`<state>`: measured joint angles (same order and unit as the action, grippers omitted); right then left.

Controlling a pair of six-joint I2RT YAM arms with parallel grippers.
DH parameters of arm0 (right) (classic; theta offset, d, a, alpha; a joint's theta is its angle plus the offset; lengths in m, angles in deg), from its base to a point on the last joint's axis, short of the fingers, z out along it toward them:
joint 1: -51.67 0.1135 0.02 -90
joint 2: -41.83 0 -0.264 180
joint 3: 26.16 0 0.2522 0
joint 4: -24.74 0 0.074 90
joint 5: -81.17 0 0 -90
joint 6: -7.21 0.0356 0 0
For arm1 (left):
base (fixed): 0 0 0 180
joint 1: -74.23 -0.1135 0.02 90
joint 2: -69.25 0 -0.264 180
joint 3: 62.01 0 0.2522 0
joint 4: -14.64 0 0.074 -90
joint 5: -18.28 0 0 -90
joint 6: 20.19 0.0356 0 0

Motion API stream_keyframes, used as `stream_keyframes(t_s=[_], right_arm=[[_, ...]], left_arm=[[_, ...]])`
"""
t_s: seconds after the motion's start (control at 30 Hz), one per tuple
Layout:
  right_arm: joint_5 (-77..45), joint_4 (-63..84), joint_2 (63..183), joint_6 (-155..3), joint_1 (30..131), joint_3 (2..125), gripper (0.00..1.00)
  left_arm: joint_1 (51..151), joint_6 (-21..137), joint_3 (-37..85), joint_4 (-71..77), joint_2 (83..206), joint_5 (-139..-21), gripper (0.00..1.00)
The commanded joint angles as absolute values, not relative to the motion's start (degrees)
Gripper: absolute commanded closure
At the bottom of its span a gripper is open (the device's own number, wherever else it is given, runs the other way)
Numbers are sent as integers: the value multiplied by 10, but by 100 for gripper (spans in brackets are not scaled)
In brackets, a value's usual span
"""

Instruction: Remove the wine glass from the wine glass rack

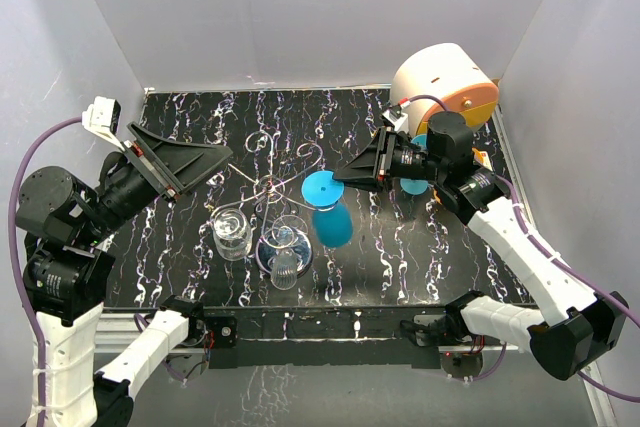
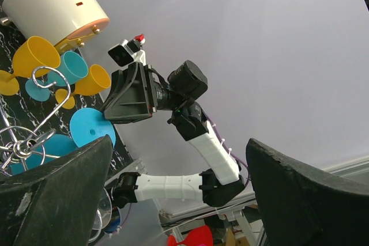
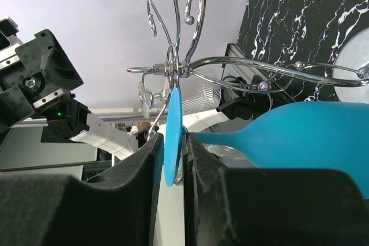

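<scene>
Well, your right claw (image 1: pixel 342 177) is drawn narrow and has the wine glass's foot between its fingers, not yet closed on it. In the right wrist view the flat blue disc stands edge-on in the slim gap, with a black finger (image 3: pixel 135 171) close to each face. The blue bowl swells out to the right of those fingers. The glass hangs tilted from the wine glass rack (image 1: pixel 268 185), foot up by the wire arms and bowl lower and nearer to you. It hasn't come off the rack yet: the curled silver arms run just above the bowl and the hub sits right over the foot's rim.

From above you can see the rack near the middle of the black marbled worktop (image 1: pixel 420 247), scrolls spreading from the post. Two clear glasses (image 1: pixel 232 232) (image 1: pixel 286 267) are on its near-left side (whether they hang or stand, you can't tell from here). A cream drum with an orange face (image 1: pixel 440 77) lies at the far right corner. The left wrist view shows yellow goblets (image 2: pixel 34 56) and a teal one (image 2: pixel 72 67) beside it.

Your left claw (image 2: pixel 179 142) is spread wide and holds nothing. It hovers at the left of the worktop, apart from the rack and pointed toward it.
</scene>
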<state>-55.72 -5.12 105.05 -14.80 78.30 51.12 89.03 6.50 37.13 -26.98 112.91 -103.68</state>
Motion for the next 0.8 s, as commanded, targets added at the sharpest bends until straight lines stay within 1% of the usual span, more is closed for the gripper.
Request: stream_keyframes(t_s=[0.0, 0.4, 0.5, 0.67, 0.77], right_arm=[[-563, -10, 1051, -141, 787, 512, 82], [-564, -5, 1059, -137, 789, 504, 82], [-565, -4, 1060, -134, 790, 503, 85], [-569, 3, 1062, -122, 792, 505, 99], [-567, 3, 1060, -115, 792, 509, 100]], left_arm=[[889, 65, 370, -258, 1123, -1044, 1], [889, 70, 373, -265, 1122, -1041, 1], [889, 71, 372, -266, 1122, -1040, 1], [889, 71, 373, -265, 1125, -1041, 1], [890, 72, 375, -264, 1126, -1042, 1]])
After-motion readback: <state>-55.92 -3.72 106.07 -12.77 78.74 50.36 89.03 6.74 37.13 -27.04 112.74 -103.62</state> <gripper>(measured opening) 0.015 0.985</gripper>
